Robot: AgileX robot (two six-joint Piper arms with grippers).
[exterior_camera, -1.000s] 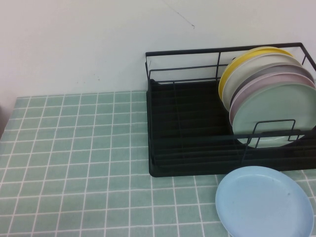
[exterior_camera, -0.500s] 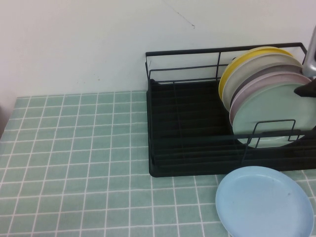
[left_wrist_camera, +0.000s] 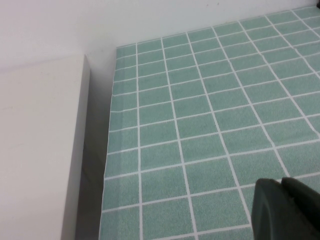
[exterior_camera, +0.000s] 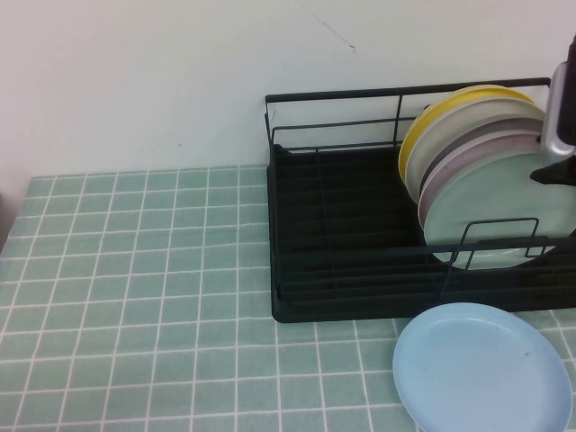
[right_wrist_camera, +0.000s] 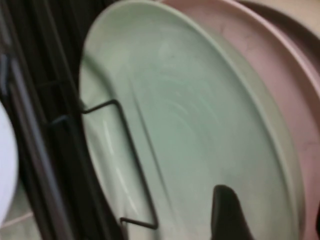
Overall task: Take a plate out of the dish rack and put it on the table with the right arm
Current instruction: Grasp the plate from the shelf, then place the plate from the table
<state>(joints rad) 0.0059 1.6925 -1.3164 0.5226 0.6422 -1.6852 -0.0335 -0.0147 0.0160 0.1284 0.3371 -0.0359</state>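
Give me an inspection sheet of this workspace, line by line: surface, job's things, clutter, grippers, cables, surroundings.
Surface: table under a pale green tile-pattern cloth.
Job's things: mint-green plate stands on edge at the front of the stack in the black dish rack, not lifted.
Clutter: a pink plate, a whitish plate and a yellow plate stand behind it in the rack; a light blue plate lies flat on the cloth in front of the rack.
Grippers: right gripper at the high view's right edge, by the mint plate's upper rim, holding nothing seen; left gripper well above bare cloth near the table's left edge.
Cables: nothing seen.
Surroundings: plain white wall behind the table.
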